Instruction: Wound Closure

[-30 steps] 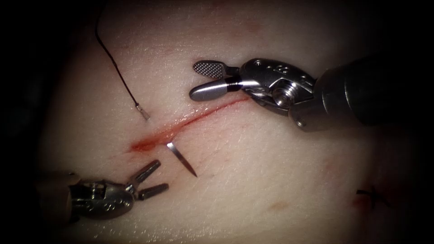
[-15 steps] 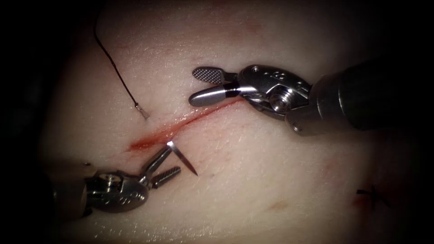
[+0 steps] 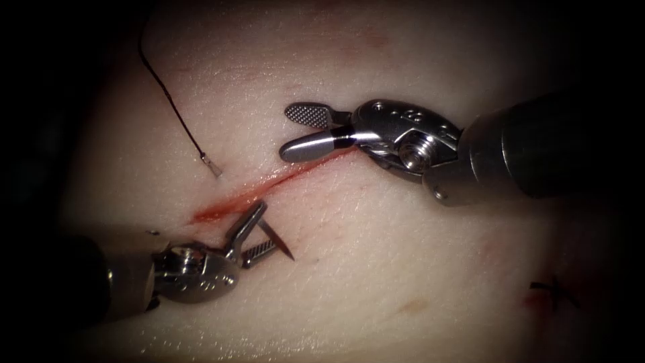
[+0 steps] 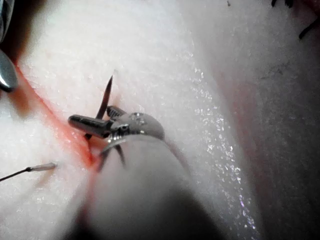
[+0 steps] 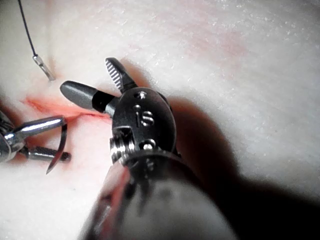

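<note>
Lower left in the endoscope view, the left tool (image 3: 259, 232) has its jaws apart astride the needle (image 3: 277, 240) – not gripping it – whose tip juts from the tissue (image 3: 376, 269) below the cut (image 3: 269, 185) (thread (image 3: 168, 91) trails upper left). Right of centre, the right tool (image 3: 299, 131) gapes, holding nothing.

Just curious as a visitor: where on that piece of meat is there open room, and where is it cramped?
Bare tissue lies right of the cut, below the right hand, which holds nothing. It is crowded at the cut's lower end: the open left hand straddles the needle poking out of the tissue, with the thread nearby.
</note>
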Robot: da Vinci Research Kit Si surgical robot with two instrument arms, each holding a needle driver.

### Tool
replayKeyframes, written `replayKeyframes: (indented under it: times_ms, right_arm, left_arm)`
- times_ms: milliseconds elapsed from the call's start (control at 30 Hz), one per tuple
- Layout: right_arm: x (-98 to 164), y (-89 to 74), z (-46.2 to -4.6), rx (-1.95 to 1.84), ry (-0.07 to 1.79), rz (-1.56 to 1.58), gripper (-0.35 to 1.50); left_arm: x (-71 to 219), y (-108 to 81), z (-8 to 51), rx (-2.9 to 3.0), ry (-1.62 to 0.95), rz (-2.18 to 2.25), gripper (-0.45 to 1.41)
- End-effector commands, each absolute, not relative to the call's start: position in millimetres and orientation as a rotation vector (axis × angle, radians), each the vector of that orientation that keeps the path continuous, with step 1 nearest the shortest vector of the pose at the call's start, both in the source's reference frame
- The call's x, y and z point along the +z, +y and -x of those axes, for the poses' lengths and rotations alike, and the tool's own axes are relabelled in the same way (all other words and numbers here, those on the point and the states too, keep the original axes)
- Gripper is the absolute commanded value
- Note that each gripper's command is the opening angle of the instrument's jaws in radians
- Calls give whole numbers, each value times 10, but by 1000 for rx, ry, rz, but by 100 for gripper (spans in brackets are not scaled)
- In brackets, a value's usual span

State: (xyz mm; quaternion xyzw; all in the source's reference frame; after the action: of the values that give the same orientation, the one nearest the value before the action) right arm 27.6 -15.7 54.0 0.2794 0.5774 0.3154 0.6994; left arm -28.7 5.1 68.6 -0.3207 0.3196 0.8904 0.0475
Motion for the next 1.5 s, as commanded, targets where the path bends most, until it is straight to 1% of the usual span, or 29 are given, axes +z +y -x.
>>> replayKeyframes:
  times_ms: [33, 167, 200, 233, 267, 333, 367, 567, 733, 833, 900, 933, 967, 1000, 1033, 1233, 1367, 1500]
  right_arm:
    - [546, -166, -282, 701, 1287, -626, 109]
    - [546, -166, -282, 701, 1287, -626, 108]
    - [546, -166, -282, 701, 1287, -626, 108]
    - [546, -166, -282, 703, 1289, -625, 108]
    - [546, -165, -282, 705, 1291, -624, 106]
    - [546, -165, -281, 709, 1296, -622, 103]
    - [546, -165, -281, 709, 1295, -622, 101]
    - [545, -165, -282, 713, 1301, -621, 99]
    - [545, -166, -282, 714, 1303, -619, 96]
    - [545, -166, -282, 724, 1317, -613, 93]
    - [545, -166, -282, 743, 1343, -601, 84]
    - [545, -167, -281, 746, 1348, -599, 81]
    - [544, -167, -281, 749, 1349, -597, 50]
    - [543, -168, -281, 748, 1349, -598, 2]
    - [542, -169, -281, 743, 1342, -601, -35]
    - [534, -169, -280, 603, 1338, -434, -35]
    - [527, -159, -274, 541, 1323, -383, -35]
    - [522, -159, -270, 533, 1316, -396, -35]
  left_arm:
    - [692, 44, 296, 2722, 974, 978, 66]
    - [693, 45, 302, 2744, 1000, 962, 59]
    - [693, 45, 302, 2744, 1000, 961, 49]
    - [693, 45, 302, 2744, 1000, 961, 37]
    - [693, 45, 301, 2738, 1006, 961, 5]
    - [693, 45, 299, 2739, 1006, 962, -32]
    - [693, 44, 298, 2739, 1005, 963, -45]
    - [690, 41, 294, 2630, 884, 1045, -45]
    - [683, 36, 297, 2465, 576, 1269, -45]
    - [678, 30, 301, 2357, 327, 1375, -45]
    - [672, 25, 303, 2301, 198, 1428, -45]
    - [671, 24, 304, 2288, 174, 1443, -45]
    - [667, 22, 304, 2265, 133, 1470, -45]
    - [664, 19, 305, 2242, 90, 1496, -45]
    - [662, 19, 305, 2233, 73, 1506, -45]
    - [639, 11, 301, 2130, -109, 1558, -45]
    - [621, 8, 297, 2067, -190, 1581, -45]
    - [604, 4, 293, 2004, -261, 1604, -45]
